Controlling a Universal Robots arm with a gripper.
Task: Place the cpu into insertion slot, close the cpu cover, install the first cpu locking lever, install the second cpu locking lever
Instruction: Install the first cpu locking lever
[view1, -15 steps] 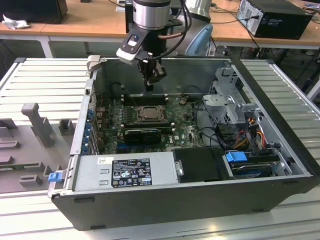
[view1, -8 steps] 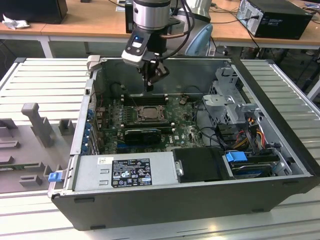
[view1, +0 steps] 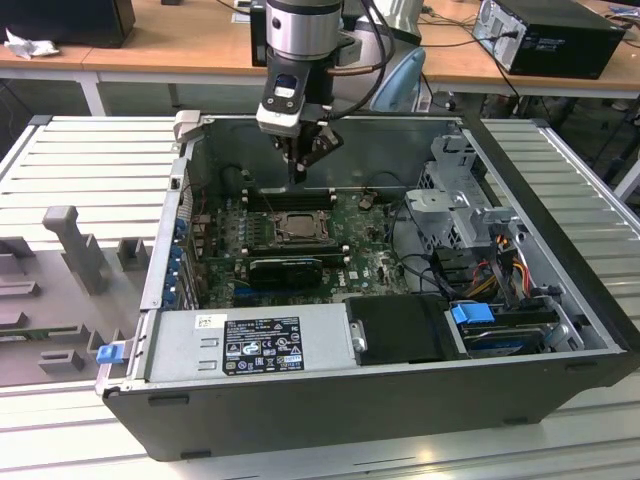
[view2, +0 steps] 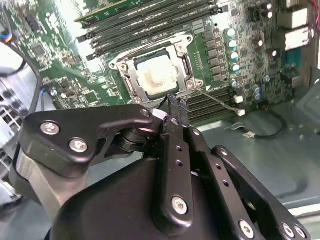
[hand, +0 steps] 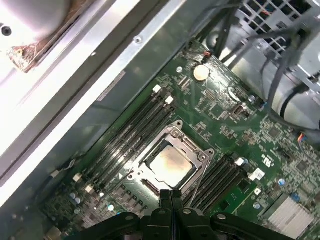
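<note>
Nearest the lens in both wrist views: black gripper (view2: 175, 103), fingers (hand: 166, 201) pressed together, nothing clamped between them; tip hanging over one edge of the insertion slot (view2: 132, 80); contact with that edge not clear; in the exterior view, gripper (view1: 298, 178) above the slot's far side, apart from it.

cpu (hand: 171, 165) seated in the slot, pale face up, brownish smudge on it; cpu cover (hand: 193, 150) down flat around the chip, chip showing through its window; one thin wire lever sticking out from the slot's corner over the memory slots, not latched; the other along the slot's side, latched or not: cannot tell.

Black memory slots (hand: 131, 137) flanking the slot on two opposite sides; green motherboard (view1: 372, 255) all round the slot; coin cell (hand: 201, 72) well away from the slot, past one memory bank; grey power supply (view1: 250, 345) on the slot's near side in the exterior view, silver drive cage (view1: 452, 200) off to the exterior view's right of the slot.
</note>
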